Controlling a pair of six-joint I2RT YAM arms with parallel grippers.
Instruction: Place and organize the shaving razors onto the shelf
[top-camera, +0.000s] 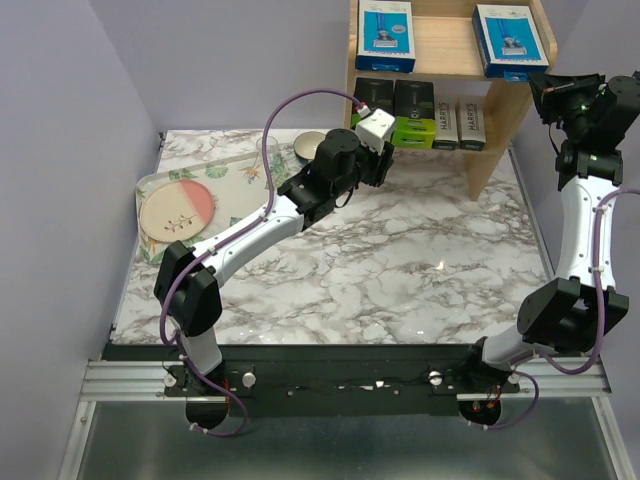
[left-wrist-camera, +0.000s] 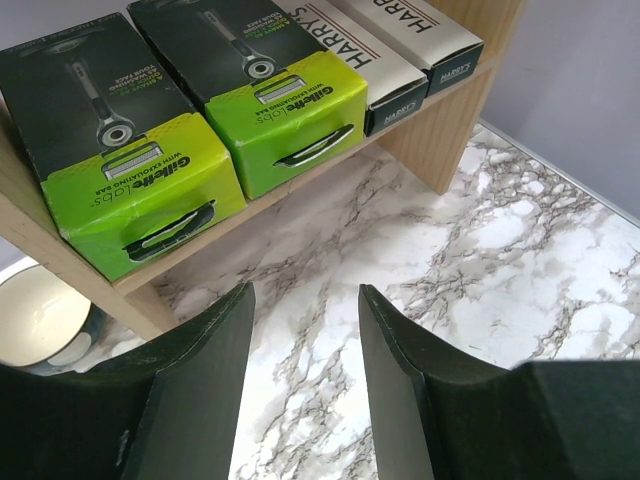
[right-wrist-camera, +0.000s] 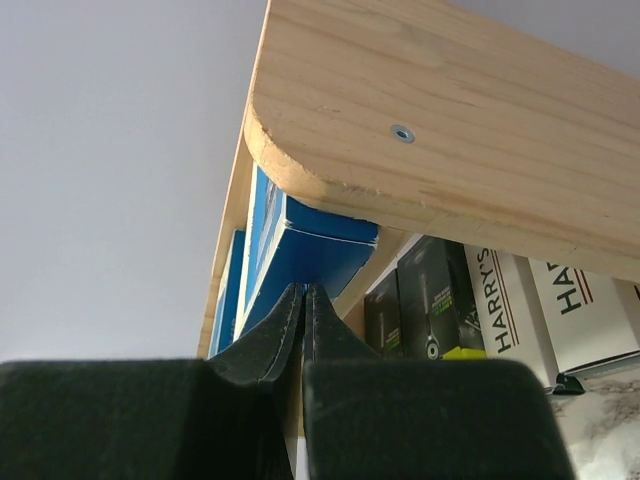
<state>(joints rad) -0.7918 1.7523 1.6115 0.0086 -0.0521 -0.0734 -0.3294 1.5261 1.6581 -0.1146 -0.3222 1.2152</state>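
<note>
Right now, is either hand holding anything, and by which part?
Nothing is held. Left hand is open and empty; right hand is shut on nothing, tips by a blue pack.

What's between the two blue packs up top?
Only bare shelf wood separates the left blue pack from the right blue pack, seen in the top view.

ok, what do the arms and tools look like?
Left arm and right arm: white links, black joints, purple cable along each. Left tool and right tool: two black tapered fingers each. White cube-shaped block on the left wrist.
</note>
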